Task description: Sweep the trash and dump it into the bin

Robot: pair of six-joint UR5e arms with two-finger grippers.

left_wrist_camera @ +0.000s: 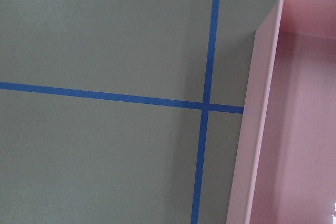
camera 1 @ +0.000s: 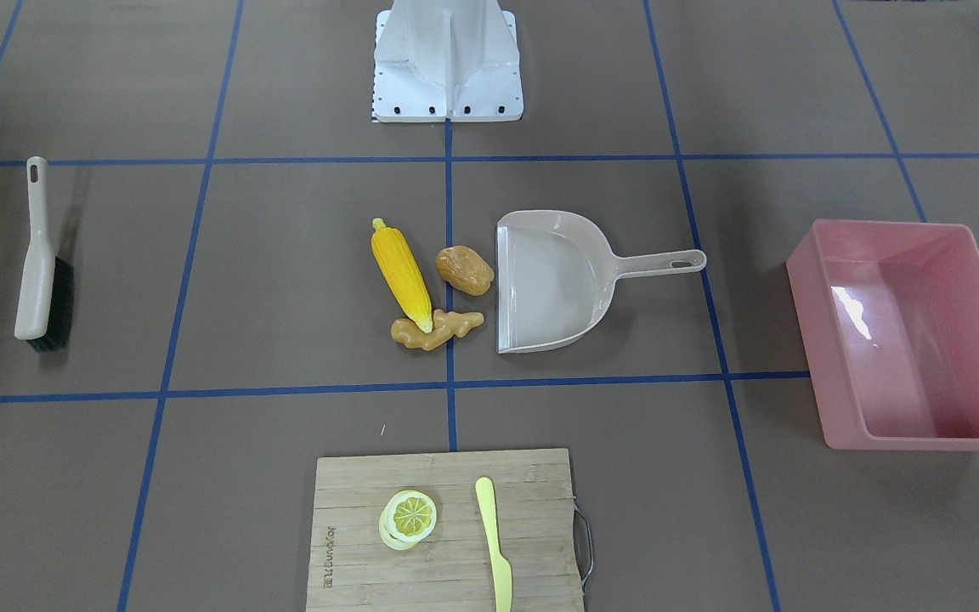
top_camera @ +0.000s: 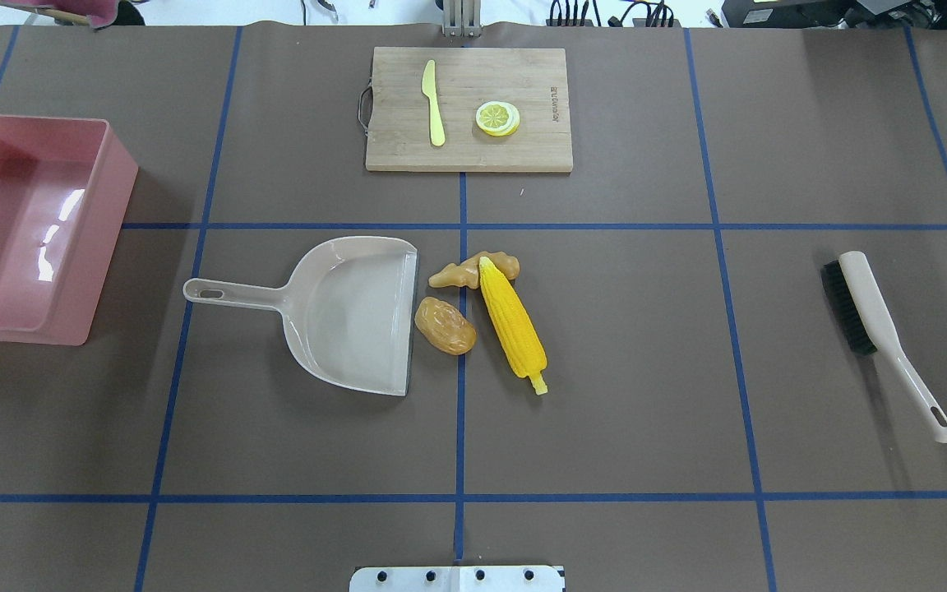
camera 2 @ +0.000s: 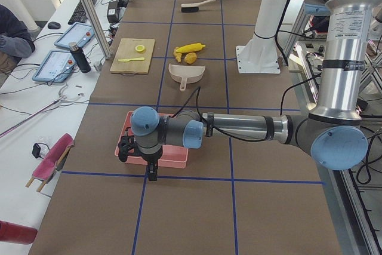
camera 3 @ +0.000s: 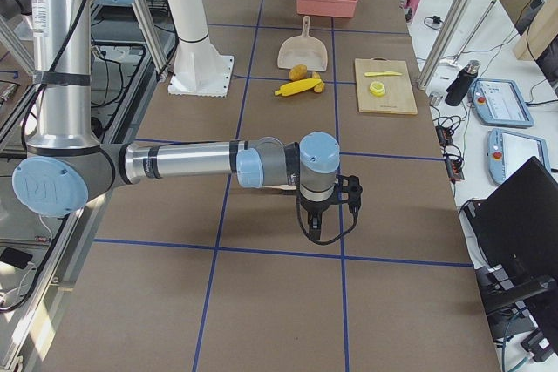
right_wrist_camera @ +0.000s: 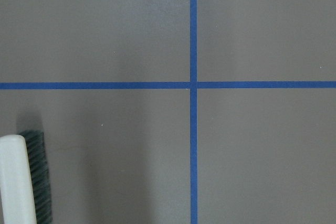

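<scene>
The trash lies mid-table: a yellow corn cob (top_camera: pixel 511 325), a brown potato chunk (top_camera: pixel 445 326) and a tan ginger root (top_camera: pixel 473 270), right by the open mouth of a beige dustpan (top_camera: pixel 350 312). The corn's tip rests on the ginger (camera 1: pixel 436 330). The pink bin (top_camera: pixel 99 238) stands at the table's left end. My left gripper (camera 2: pixel 136 150) hangs above the bin's near end; I cannot tell if it is open. My right gripper (camera 3: pixel 336 202) hangs above the table's right end; I cannot tell its state either. The left wrist view shows the bin's rim (left_wrist_camera: pixel 262 103).
A beige hand brush (top_camera: pixel 884 329) with black bristles lies at the right end; its head shows in the right wrist view (right_wrist_camera: pixel 16 182). A wooden cutting board (top_camera: pixel 539 148) at the far edge carries a lemon slice (top_camera: pixel 496 117) and a pale yellow knife (top_camera: pixel 433 103).
</scene>
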